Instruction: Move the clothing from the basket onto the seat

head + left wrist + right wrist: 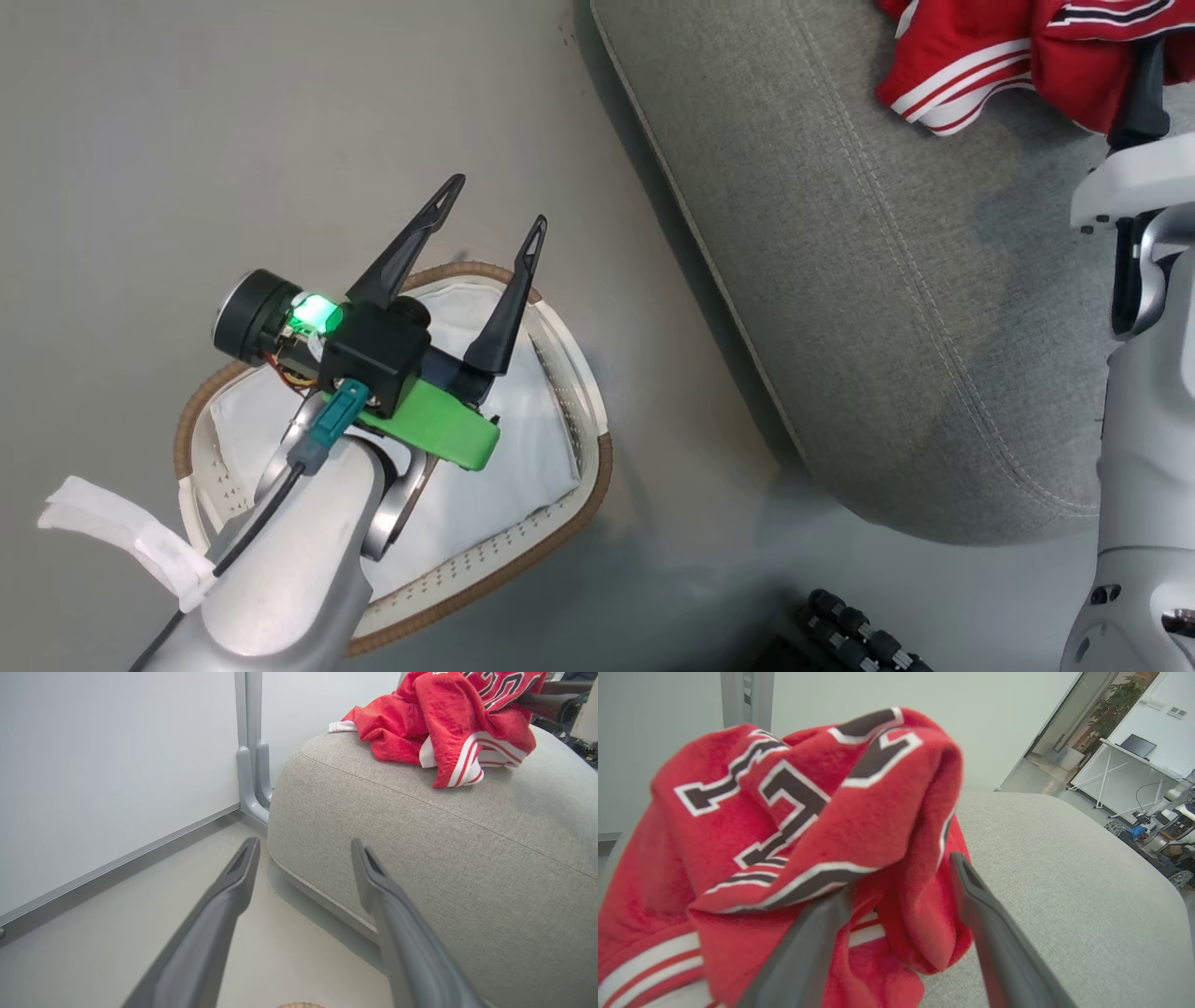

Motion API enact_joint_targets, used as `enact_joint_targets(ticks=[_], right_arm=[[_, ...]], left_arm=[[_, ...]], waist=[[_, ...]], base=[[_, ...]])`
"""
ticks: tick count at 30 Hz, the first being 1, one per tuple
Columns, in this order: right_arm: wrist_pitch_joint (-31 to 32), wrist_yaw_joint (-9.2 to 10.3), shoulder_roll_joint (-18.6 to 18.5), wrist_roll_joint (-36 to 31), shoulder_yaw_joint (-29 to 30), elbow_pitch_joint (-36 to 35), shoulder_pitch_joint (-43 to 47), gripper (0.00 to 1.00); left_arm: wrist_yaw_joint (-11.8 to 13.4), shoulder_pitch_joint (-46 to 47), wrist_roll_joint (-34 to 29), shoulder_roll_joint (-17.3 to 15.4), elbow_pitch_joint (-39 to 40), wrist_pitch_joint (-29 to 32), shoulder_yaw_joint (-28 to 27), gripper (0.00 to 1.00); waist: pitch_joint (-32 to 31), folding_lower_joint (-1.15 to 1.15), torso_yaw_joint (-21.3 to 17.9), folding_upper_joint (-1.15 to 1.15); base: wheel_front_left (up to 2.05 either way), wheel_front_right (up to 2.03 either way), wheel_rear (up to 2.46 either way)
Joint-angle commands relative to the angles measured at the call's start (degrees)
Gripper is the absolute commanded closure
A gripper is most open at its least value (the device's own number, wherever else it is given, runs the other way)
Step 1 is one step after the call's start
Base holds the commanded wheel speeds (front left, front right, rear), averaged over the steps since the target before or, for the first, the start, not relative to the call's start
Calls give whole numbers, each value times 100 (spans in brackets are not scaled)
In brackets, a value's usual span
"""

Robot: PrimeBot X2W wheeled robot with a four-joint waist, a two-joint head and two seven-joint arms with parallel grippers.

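Head view: at 7 o'clock, basket [588, 420] with white liner [485, 504] on grey floor [187, 140], left tool [499, 201] above it, fingers spread open, gripping nothing. At 1 o'clock, red clothing [971, 56] heaped on grey seat [887, 308], well apart from basket. Right tool [901, 872] at 2 o'clock at the heap, fingers parted around a loose fold of lettered jersey [794, 802].

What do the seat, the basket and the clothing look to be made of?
The seat: matte grey woven upholstery fabric; weave and stitched seams show. The basket: likely cream plastic, its wall perforated in rows; its rim looks like brown woven fibre, its liner is white cloth. The clothing: red fuzzy textile with white trim; fibre cannot be told.
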State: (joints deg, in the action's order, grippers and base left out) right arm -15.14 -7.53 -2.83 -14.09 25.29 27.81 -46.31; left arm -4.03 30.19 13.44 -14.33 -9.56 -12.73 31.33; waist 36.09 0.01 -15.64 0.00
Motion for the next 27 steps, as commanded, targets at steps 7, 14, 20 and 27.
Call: enact_joint_targets(ticks=[7, 14, 20, 27], right_arm=[[0, 8, -17, 65, -423, -255, 723, 0], [0, 8, -15, 120, -754, -674, 1113, 0], [0, 8, -17, 145, -1120, -926, 1290, 0], [0, 8, -17, 393, -1485, -817, 1510, 0]], left_arm=[[162, -291, 259, 131, -219, -209, -294, 0], [266, -723, 414, 330, -169, -246, -752, 0], [289, -1277, 468, 614, 58, -240, -1382, 0], [203, -1941, 401, 911, 159, -241, -2085, 0]], waist=[[-647, -1, 102, 0], [-1308, -1, 399, 0], [-1906, -1, 844, 0], [-2538, -1, 1466, 0]], base=[[0, 0, 0], [0, 0, 0], [0, 0, 0], [0, 0, 0]])
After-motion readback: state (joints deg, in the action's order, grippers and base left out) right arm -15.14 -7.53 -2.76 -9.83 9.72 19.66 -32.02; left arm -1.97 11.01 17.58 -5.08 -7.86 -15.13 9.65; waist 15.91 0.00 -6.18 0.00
